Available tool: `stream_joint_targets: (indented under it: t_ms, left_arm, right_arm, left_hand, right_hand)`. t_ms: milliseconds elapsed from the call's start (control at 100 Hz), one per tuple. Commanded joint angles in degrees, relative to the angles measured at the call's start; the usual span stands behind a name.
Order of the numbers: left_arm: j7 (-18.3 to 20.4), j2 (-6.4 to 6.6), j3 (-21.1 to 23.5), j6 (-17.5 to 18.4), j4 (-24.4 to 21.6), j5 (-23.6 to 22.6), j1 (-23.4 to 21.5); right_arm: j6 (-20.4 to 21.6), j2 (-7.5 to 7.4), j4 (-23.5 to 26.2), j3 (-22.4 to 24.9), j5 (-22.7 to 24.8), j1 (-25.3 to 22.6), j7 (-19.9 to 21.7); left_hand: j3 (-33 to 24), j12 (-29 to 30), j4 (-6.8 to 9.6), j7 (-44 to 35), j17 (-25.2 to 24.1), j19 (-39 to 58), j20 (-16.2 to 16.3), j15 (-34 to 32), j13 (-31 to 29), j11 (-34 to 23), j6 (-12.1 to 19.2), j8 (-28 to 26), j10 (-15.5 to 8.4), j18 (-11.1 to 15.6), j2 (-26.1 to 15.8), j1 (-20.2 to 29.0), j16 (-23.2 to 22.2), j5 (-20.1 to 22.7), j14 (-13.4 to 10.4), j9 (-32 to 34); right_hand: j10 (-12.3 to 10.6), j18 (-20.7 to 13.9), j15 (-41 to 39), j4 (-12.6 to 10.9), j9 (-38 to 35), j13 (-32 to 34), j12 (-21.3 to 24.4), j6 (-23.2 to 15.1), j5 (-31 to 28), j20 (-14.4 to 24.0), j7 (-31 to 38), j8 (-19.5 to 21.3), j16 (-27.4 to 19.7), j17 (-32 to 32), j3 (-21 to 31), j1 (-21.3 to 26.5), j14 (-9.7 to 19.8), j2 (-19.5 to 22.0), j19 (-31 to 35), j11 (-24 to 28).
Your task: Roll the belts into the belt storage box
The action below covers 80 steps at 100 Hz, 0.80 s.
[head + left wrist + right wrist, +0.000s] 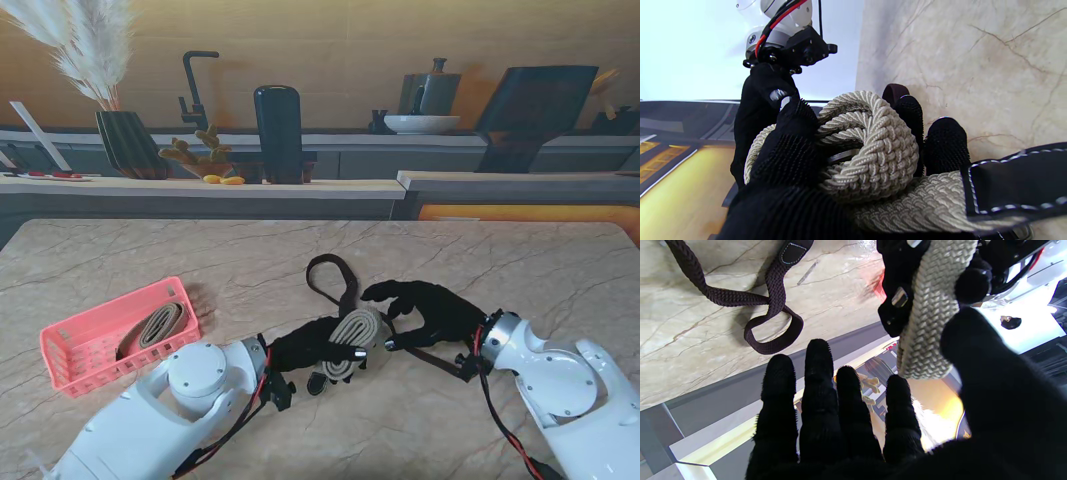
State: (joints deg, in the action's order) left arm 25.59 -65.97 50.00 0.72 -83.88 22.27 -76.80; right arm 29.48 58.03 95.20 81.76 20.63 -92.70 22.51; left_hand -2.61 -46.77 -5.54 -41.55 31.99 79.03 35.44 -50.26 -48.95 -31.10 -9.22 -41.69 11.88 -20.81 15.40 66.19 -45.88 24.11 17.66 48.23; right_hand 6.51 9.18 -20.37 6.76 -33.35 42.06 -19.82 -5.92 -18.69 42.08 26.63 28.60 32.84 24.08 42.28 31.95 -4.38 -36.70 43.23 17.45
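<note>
The left hand grips a coiled beige belt; the right hand, fingers spread and holding nothing, hovers beside it. 1 rolled belt lies in the pink box.

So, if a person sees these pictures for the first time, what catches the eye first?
Probably the cream woven belt, wound into a coil at the middle of the table, gripped by the black-gloved left hand with the right hand open beside it. Next, the pink storage box on the left, with one rolled belt inside, and the dark belt lying loose farther from me.
</note>
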Motion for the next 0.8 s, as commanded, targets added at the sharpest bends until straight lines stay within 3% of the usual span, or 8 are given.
stream_joint_targets:
  t_ms: [0,200,360,560,600,640,730,790]
  left_arm:
    - [0.76,0.00,-0.14,0.13,-0.58,0.54,-0.11]
    - [1.66,0.02,-0.47,0.17,-0.39,1.29,0.16]
    - [1.45,-0.20,-0.60,0.10,-0.14,1.81,0.28]
    - [1.08,-0.37,-0.60,-0.22,-0.09,2.07,0.22]
    - [0.97,-0.41,-0.58,-0.29,-0.09,2.09,0.21]
    - [0.80,-0.46,-0.56,-0.37,-0.10,2.10,0.19]
    - [0.31,-0.58,-0.49,-0.72,-0.17,2.10,0.08]
    - [0.09,-0.64,-0.44,-1.03,-0.19,2.12,0.04]
  right_arm:
    - [-0.09,0.25,-0.66,-1.15,-0.41,0.51,-0.30]
    - [0.08,0.42,-2.82,-3.83,-0.99,2.80,-0.86]
    - [0.29,0.51,-4.42,-6.09,-2.69,4.44,-0.80]
    - [0.78,0.59,-5.78,-8.24,-4.50,5.72,-0.73]
    - [0.89,0.60,-5.97,-8.59,-4.71,5.90,-0.70]
    - [1.00,0.68,-6.18,-8.96,-4.86,6.05,-0.95]
    - [1.00,0.76,-6.53,-9.74,-5.62,6.30,-1.05]
    - [0.98,0.80,-6.79,-10.26,-6.03,6.49,-1.10]
  left_hand:
    - [-5.99,-2.37,2.49,-3.78,-0.27,1.47,0.55,-2.21,-2.08,-3.13,10.04,-2.06,-3.72,0.93,-8.02,7.78,-1.57,4.60,-3.75,2.91]
    - [-6.17,-2.57,2.50,-3.47,-0.38,0.31,0.20,-1.26,-1.98,-2.73,9.86,-2.31,-3.79,0.97,-8.10,7.78,-1.48,4.47,-3.86,2.72]
    - [-6.18,-2.71,2.45,-3.40,-0.43,0.06,0.21,-0.87,-2.04,-2.64,9.90,-2.48,-3.78,0.98,-8.07,7.78,-1.55,4.56,-3.80,2.78]
    - [-6.32,-2.83,2.47,-3.32,-0.40,-0.04,0.29,-0.68,-2.05,-2.62,9.81,-2.58,-3.79,0.98,-8.09,7.78,-1.72,4.56,-3.82,2.73]
    - [-6.30,-2.84,2.45,-3.27,-0.40,-0.05,0.31,-0.67,-2.06,-2.62,9.77,-2.58,-3.70,0.98,-8.11,7.78,-1.76,4.51,-3.86,2.68]
    - [-6.30,-2.89,2.44,-3.25,-0.40,-0.05,0.32,-0.67,-2.08,-2.67,9.80,-2.58,-3.75,0.98,-8.11,7.78,-1.80,4.48,-3.90,2.71]
    - [-6.37,-2.88,2.47,-3.19,-0.40,-0.07,0.36,-0.66,-2.17,-2.73,9.49,-2.53,-3.55,0.98,-7.99,7.78,-1.87,4.55,-3.79,2.79]
    - [-6.39,-2.84,2.49,-3.08,-0.40,-0.08,0.39,-0.66,-2.23,-2.71,9.41,-2.43,-3.44,0.98,-7.98,7.78,-1.90,4.53,-3.77,2.74]
  right_hand:
    - [-1.88,-1.68,-0.12,-1.19,0.48,1.71,0.58,-1.71,1.40,1.23,1.06,0.76,-0.01,0.76,5.13,1.73,1.97,-3.19,-0.95,0.12]
    - [-3.31,-2.22,-1.61,-0.55,-0.90,3.33,0.50,-4.66,1.81,1.06,4.03,1.15,0.73,1.88,8.24,1.92,3.09,-3.63,-0.10,1.80]
    - [-4.83,-2.32,-3.87,-0.45,-6.21,6.05,0.04,-10.19,-0.82,1.05,8.55,2.14,1.98,3.27,8.92,2.16,4.24,-3.82,1.20,3.89]
    - [-6.29,-1.93,-7.15,-0.35,-16.09,11.08,-1.05,-14.45,-12.54,1.12,15.53,4.03,3.85,5.45,10.05,2.62,5.71,-3.07,3.08,6.97]
    - [-6.69,-1.61,-7.83,3.47,-18.55,11.99,-1.51,-15.45,-15.45,0.70,17.93,0.75,4.76,5.66,7.69,4.32,5.88,-2.53,3.85,7.12]
    - [-6.93,-1.18,-8.40,5.02,-20.51,12.92,-1.83,-16.44,-17.07,0.43,20.46,-1.47,5.31,5.86,6.44,5.34,5.88,-2.49,4.33,7.48]
    - [-7.33,-0.04,-9.43,5.44,-23.59,14.00,-1.88,-18.54,-19.32,0.36,27.33,-6.77,6.18,5.66,2.89,7.34,5.47,-1.21,4.82,7.78]
    - [-7.28,0.73,-9.66,5.45,-24.27,14.17,-1.88,-18.69,-21.02,0.43,28.31,-7.58,6.34,5.34,2.48,7.20,5.10,-0.54,4.83,7.85]
